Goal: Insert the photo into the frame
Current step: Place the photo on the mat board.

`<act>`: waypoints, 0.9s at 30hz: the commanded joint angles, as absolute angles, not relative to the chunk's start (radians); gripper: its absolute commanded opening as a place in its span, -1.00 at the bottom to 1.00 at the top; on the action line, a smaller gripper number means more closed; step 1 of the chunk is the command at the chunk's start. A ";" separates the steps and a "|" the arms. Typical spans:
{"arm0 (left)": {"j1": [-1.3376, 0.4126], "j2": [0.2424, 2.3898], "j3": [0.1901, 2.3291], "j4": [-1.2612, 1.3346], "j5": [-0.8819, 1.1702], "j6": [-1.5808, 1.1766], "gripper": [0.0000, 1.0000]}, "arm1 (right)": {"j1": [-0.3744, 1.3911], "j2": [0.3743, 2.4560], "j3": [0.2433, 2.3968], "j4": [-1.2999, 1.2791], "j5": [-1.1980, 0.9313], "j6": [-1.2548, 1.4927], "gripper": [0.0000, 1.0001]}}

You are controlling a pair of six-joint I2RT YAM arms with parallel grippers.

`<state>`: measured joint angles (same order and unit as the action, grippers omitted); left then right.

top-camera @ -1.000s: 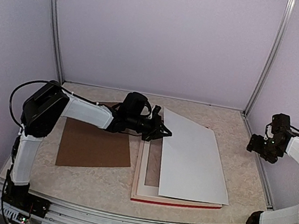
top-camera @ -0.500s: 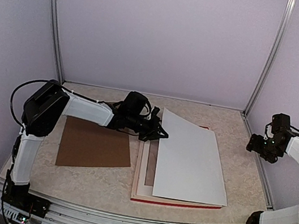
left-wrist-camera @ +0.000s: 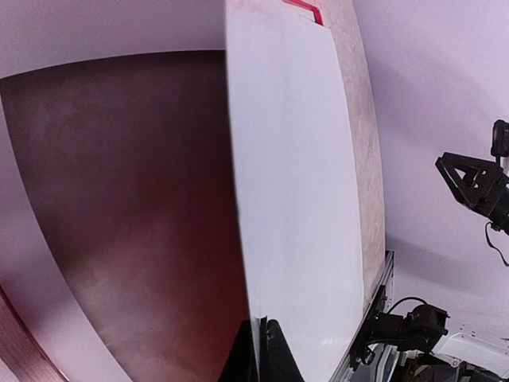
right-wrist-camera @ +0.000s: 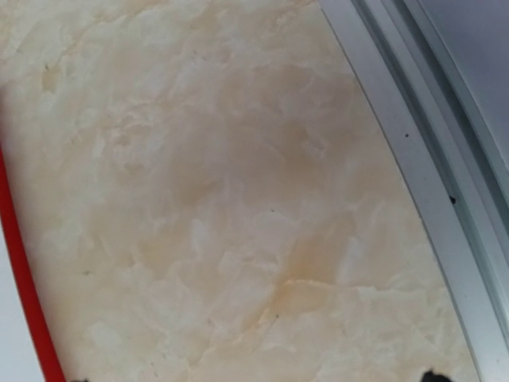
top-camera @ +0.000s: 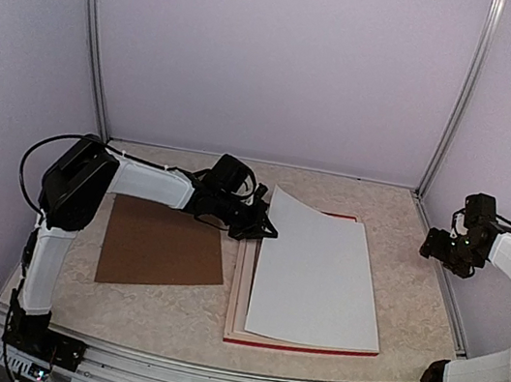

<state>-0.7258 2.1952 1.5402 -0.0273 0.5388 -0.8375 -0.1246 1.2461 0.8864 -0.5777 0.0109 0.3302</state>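
Placement is the step in hand. The left gripper (top-camera: 270, 235) is clamped on the far left edge of the photo (top-camera: 315, 275), which lies white back up over the frame (top-camera: 298, 346). The gripped side is raised and the near side rests on the frame. The frame lies face down, right of centre on the table (top-camera: 119, 301), with its red edge showing along the near side. In the left wrist view, the dark maroon surface under the sheet is the frame's window, inside its pale border. The right gripper (top-camera: 440, 247) hangs at the far right, jaws apart and empty. A brown board (top-camera: 163, 246) lies to the left. The next move likely calls for squaring the sheet to the frame's recess, lowering the raised side, then releasing.
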 commanded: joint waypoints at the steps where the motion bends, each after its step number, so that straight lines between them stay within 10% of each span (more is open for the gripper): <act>1: -0.716 2.196 1.538 -0.053 0.506 -0.799 -1.00 | -0.137 1.258 0.890 -0.557 0.002 0.320 0.78; 27: -0.712 2.190 1.535 -0.070 0.452 -0.772 -1.00 | -0.135 1.259 0.889 -0.555 -0.011 0.315 0.78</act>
<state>-0.7185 2.1948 1.5116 -0.0456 0.4622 -0.8028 -0.1246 1.2537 0.8864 -0.5701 0.0044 0.3260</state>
